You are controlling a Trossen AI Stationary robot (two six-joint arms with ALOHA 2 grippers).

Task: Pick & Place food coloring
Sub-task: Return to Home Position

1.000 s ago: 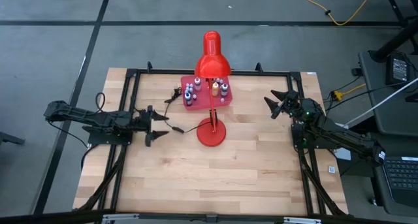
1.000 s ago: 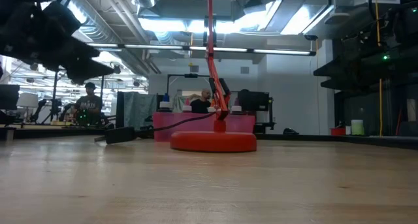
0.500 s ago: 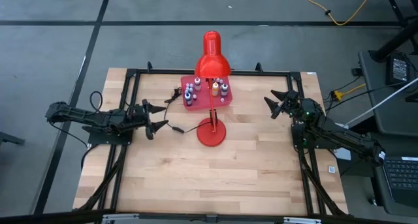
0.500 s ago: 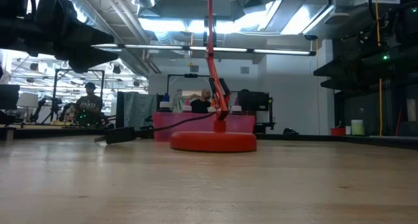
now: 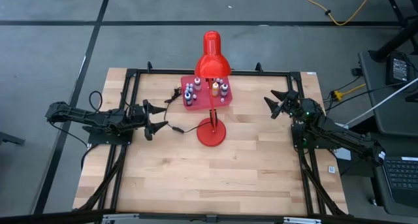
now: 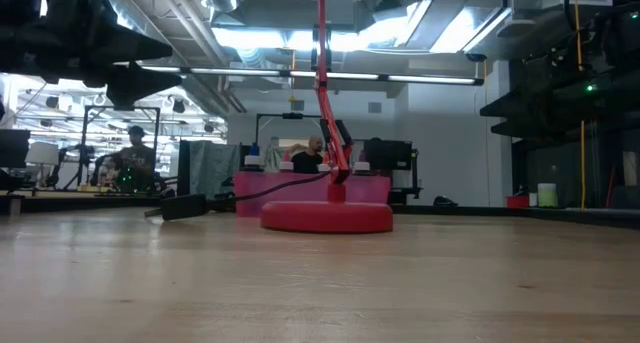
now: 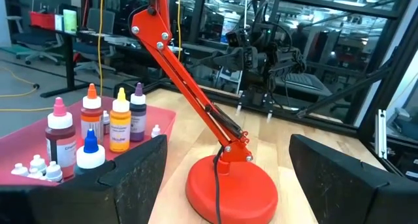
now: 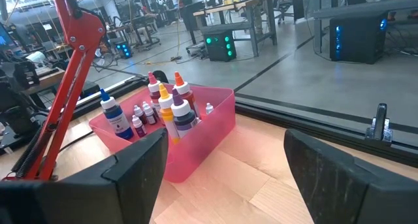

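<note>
The food coloring bottles (image 5: 206, 90) stand upright in a pink tray (image 5: 189, 104) at the table's far middle. Tall ones have pink, orange, yellow, purple and blue tips (image 7: 91, 129). Tiny pale-capped ones stand among them (image 8: 166, 110). My left gripper (image 5: 151, 118) hovers open at the table's left, pointing level toward the lamp, its fingers (image 7: 134, 178) empty. My right gripper (image 5: 277, 104) hovers open at the right, pointing level toward the tray (image 8: 202, 139), well short of it.
A red desk lamp stands on its round base (image 5: 211, 132) mid-table. Its arm (image 7: 189, 87) slants up and its head (image 5: 213, 57) hangs above the tray. A black cord (image 5: 175, 127) trails left from the base. Black frame rails (image 5: 130, 87) edge the table. Bare wood (image 5: 215, 178) fills the near half.
My left gripper has risen a little and tipped up from slanting downward to level, while staying open and empty. My right gripper has kept still.
</note>
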